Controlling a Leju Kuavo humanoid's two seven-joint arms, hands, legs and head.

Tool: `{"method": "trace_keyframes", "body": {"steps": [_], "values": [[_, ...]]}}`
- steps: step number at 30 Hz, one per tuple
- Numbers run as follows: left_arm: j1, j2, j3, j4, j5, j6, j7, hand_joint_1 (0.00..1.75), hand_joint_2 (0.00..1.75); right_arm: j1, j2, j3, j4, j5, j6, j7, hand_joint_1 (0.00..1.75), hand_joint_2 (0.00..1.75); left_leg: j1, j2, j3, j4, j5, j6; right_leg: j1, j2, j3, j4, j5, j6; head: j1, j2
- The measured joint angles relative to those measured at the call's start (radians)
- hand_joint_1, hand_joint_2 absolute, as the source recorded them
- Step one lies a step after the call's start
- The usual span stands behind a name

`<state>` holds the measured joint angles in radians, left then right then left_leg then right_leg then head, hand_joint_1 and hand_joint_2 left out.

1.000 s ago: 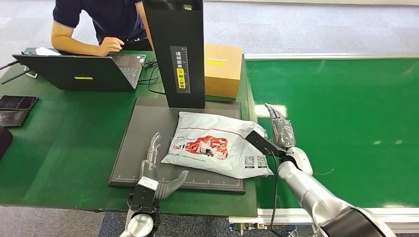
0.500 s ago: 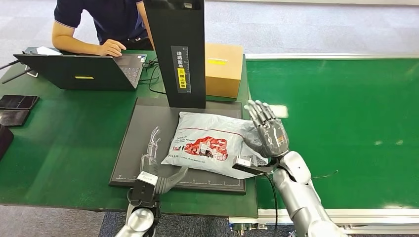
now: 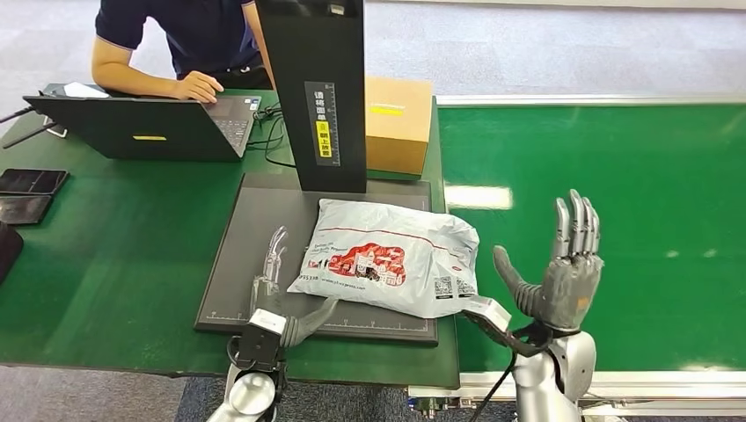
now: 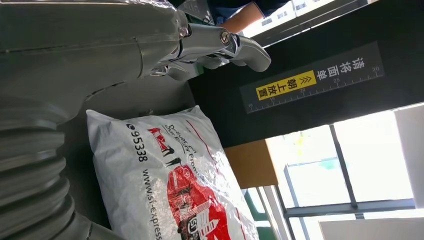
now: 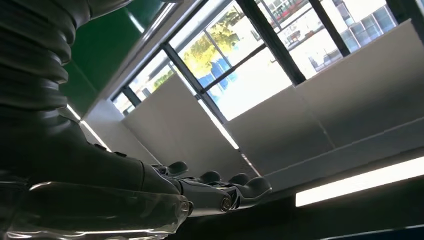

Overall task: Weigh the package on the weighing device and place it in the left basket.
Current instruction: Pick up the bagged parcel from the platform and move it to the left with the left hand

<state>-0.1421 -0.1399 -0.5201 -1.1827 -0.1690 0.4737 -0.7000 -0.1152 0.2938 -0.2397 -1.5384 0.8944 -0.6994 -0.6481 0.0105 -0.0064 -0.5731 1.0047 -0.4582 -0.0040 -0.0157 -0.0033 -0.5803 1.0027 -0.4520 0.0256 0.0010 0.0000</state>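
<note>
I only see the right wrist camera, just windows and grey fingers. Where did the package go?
Observer: The white plastic mailer with red print lies on the dark flat weighing plate, under the black upright scanner post.
Operator: Is my right hand holding it?
Observer: No. The right hand is raised, open, over the green belt, apart from the mailer.
Operator: And the other hand?
Observer: The left hand is held open above the plate beside the mailer.

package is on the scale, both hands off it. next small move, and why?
Probably move the open left robot hand to the package's left side. It lies free on the scale, the open left fingers are held beside it, and the right robot hand is raised clear over the belt.
</note>
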Motion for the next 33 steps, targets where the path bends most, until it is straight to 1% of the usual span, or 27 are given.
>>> {"method": "trace_keyframes", "body": {"steps": [2, 5, 6, 8, 13, 16, 20, 23, 25, 28, 33], "values": [[0.001, 0.001, 0.0, -0.001, -0.014, 0.009, 0.0, 0.0, 1.75, 0.046, -0.003, 0.041, -0.013, -0.138, 0.007, 0.0, 0.0, 1.75, 0.0, 0.0, 0.0, 0.0, 0.0, 0.0, 0.0, 0.0, 0.0, 0.0, 0.0, 0.0, 0.0, 0.0], [0.0, 0.005, 0.0, -0.005, -0.036, 0.013, 0.0, 0.0, 1.75, 0.11, -0.04, 0.159, -0.014, -0.38, 0.068, 0.0, 0.0, 1.75, 0.0, 0.0, 0.0, 0.0, 0.0, 0.0, 0.0, 0.0, 0.0, 0.0, 0.0, 0.0, 0.0, 0.0], [-0.001, 0.008, 0.0, -0.007, -0.043, 0.013, 0.0, 0.0, 1.75, 0.129, -0.057, 0.202, -0.017, -0.437, 0.094, 0.0, 0.0, 1.75, 0.0, 0.0, 0.001, 0.0, 0.0, 0.0, 0.0, 0.0, 0.0, 0.0, 0.0, 0.0, 0.0, 0.0], [-0.005, 0.017, 0.0, -0.013, -0.054, 0.013, 0.0, 0.0, 1.75, 0.161, -0.086, 0.274, -0.027, -0.504, 0.136, 0.0, 0.0, 1.75, 0.0, 0.0, 0.001, 0.0, 0.0, 0.0, 0.0, 0.0, 0.0, 0.0, 0.0, 0.0, 0.0, 0.0], [-0.012, 0.047, 0.0, -0.047, -0.102, 0.03, 0.0, 0.0, 1.75, 0.221, -0.146, 0.393, -0.068, -0.564, 0.221, 0.0, 0.0, 1.75, 0.0, 0.0, 0.001, 0.0, 0.0, 0.0, 0.0, 0.0, 0.0, 0.0, 0.0, 0.0, 0.0, 0.0], [-0.011, 0.062, 0.003, -0.087, -0.19, 0.018, 0.0, 0.0, 1.75, 0.24, -0.168, 0.437, -0.086, -0.56, 0.232, 0.0, 0.0, 1.75, 0.0, 0.0, 0.001, 0.0, 0.0, 0.0, 0.0, 0.001, 0.0, 0.0, 0.0, 0.0, 0.0, 0.0], [-0.008, 0.067, 0.022, -0.151, -0.349, -0.054, 0.004, 0.0, 1.75, 0.267, -0.182, 0.468, -0.117, -0.578, 0.232, 0.0, 0.0, 1.75, 0.0, 0.0, 0.001, 0.0, 0.0, 0.0, 0.0, 0.001, 0.0, 0.0, 0.0, 0.0, 0.0, 0.0], [-0.021, 0.067, 0.034, -0.192, -0.429, -0.133, 0.026, 0.0, 1.75, 0.287, -0.19, 0.482, -0.148, -0.613, 0.245, 0.0, 0.0, 1.75, 0.0, 0.0, 0.001, 0.0, 0.0, 0.0, 0.0, 0.001, 0.0, 0.0, 0.0, 0.0, 0.0, 0.0], [-0.051, 0.068, 0.036, -0.204, -0.474, -0.192, 0.057, 0.0, 1.75, 0.297, -0.196, 0.49, -0.17, -0.629, 0.257, 0.0, 0.0, 1.75, 0.0, 0.0, 0.001, 0.0, 0.0, 0.0, 0.0, 0.0, 0.0, 0.0, 0.0, 0.0, 0.0, 0.0], [-0.129, 0.071, 0.035, -0.191, -0.524, -0.276, 0.104, 0.0, 1.75, 0.307, -0.208, 0.505, -0.201, -0.644, 0.272, 0.0, 0.0, 1.75, 0.0, 0.0, 0.002, 0.0, 0.001, 0.0, 0.0, 0.0, 0.001, 0.0, 0.001, -0.001, 0.0, 0.0], [-0.27, 0.083, 0.023, -0.085, -0.582, -0.362, 0.153, 0.0, 1.75, 0.303, -0.226, 0.521, -0.224, -0.695, 0.342, 0.0, 0.0, 1.75, 0.0, 0.001, 0.002, 0.0, 0.002, -0.001, 0.0, 0.001, 0.001, 0.0, 0.002, -0.001, 0.0, 0.0]]}}
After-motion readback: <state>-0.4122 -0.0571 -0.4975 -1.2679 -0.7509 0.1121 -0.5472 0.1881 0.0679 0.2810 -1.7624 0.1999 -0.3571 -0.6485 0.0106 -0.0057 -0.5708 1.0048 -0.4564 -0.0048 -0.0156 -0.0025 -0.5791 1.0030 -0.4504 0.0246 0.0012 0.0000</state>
